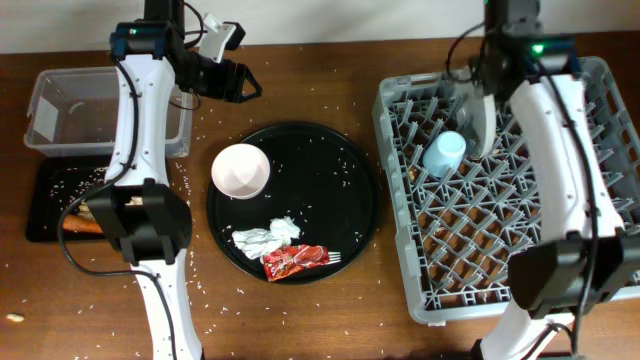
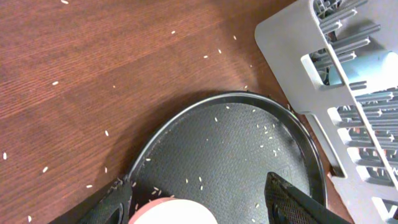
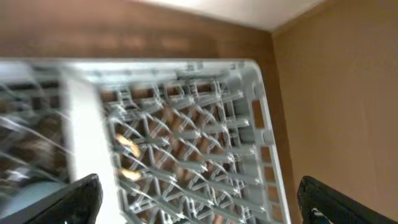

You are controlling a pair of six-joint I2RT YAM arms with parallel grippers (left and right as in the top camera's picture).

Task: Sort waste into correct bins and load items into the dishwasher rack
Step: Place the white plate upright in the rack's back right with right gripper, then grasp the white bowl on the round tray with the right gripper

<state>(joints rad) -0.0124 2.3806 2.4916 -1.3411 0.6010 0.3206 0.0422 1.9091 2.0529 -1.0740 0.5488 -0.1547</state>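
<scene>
The small white bowl (image 1: 240,170) sits on the large round black tray (image 1: 340,170), with a crumpled white napkin (image 1: 266,236), a red wrapper (image 1: 295,260) and the white fork's tines (image 1: 335,257) in front of it. My left gripper (image 1: 236,82) is open and empty behind that tray; in the left wrist view (image 2: 199,202) the bowl's rim (image 2: 174,214) shows between its fingers. The light-blue cup (image 1: 445,153) lies in the grey rack (image 1: 600,260), next to the plate (image 1: 479,125) standing on edge. My right gripper (image 1: 476,95) is open and empty over the rack (image 3: 205,149).
The clear tub (image 1: 60,100) stands at the far left. The shallow black tray (image 1: 45,195) in front of it holds rice and the carrot (image 1: 82,224). Rice grains lie scattered on the wooden table. A small tan bit (image 1: 15,317) lies at the front left edge.
</scene>
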